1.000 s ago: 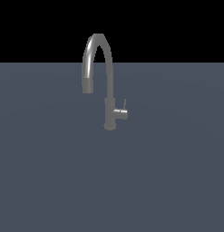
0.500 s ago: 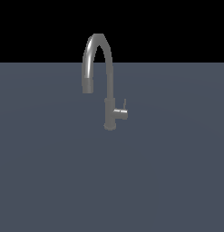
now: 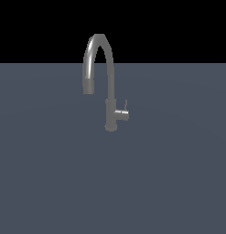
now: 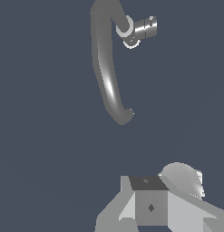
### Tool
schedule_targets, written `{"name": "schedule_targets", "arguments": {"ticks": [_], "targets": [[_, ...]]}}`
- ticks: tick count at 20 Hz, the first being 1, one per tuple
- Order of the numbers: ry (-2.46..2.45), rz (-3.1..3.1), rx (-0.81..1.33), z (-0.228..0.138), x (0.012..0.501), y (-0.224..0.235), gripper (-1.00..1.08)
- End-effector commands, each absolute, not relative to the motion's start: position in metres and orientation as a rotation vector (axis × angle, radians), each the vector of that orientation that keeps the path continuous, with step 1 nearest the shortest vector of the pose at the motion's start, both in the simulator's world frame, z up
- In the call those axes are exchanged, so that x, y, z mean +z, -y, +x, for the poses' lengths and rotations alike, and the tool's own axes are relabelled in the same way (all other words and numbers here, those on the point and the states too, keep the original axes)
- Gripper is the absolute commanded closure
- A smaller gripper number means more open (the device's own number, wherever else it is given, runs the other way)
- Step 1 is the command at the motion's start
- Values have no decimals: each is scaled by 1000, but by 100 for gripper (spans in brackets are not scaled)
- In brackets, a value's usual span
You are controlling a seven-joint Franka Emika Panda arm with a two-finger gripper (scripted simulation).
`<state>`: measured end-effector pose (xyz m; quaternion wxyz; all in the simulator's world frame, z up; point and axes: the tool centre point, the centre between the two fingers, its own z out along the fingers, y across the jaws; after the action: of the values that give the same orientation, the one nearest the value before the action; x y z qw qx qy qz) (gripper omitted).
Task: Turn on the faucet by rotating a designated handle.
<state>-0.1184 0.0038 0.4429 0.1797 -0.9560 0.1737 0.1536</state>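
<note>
The handle [image 3: 121,114] juts as a short grey stub from the faucet [image 3: 110,91] body, low on the column and on the side away from the spout's drooping mouth, its thin lever stick standing upright at the outer end. From the faucet's own footing on the flat slate-grey bench [image 3: 112,183], you can see that nothing has shifted over the past second: spout, column and stub sit exactly as they did in the two earlier exterior pictures, and the arm does not appear in that view at all. In the wrist view the handle [image 4: 143,28] shows as a bright cylinder beside the column top, well apart from the grey housing of the pincer [image 4: 152,206] that fills the near edge of that picture; its fingertips are visible, pressed together, so you can tell that it is closed. You should read this as the approach not yet made: the handle looks untouched, the tap most likely still off, and your next move calls for bringing the pincer in toward that stub rather than toward the arched spout.
</note>
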Motion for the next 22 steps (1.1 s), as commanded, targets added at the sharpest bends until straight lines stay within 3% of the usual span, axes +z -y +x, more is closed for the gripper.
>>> {"name": "schedule_targets", "arguments": {"ticks": [1,22], "targets": [[-546,-2641,473,-103,435,-1,108],[-961,-2017,775,15,338,39,108]]}}
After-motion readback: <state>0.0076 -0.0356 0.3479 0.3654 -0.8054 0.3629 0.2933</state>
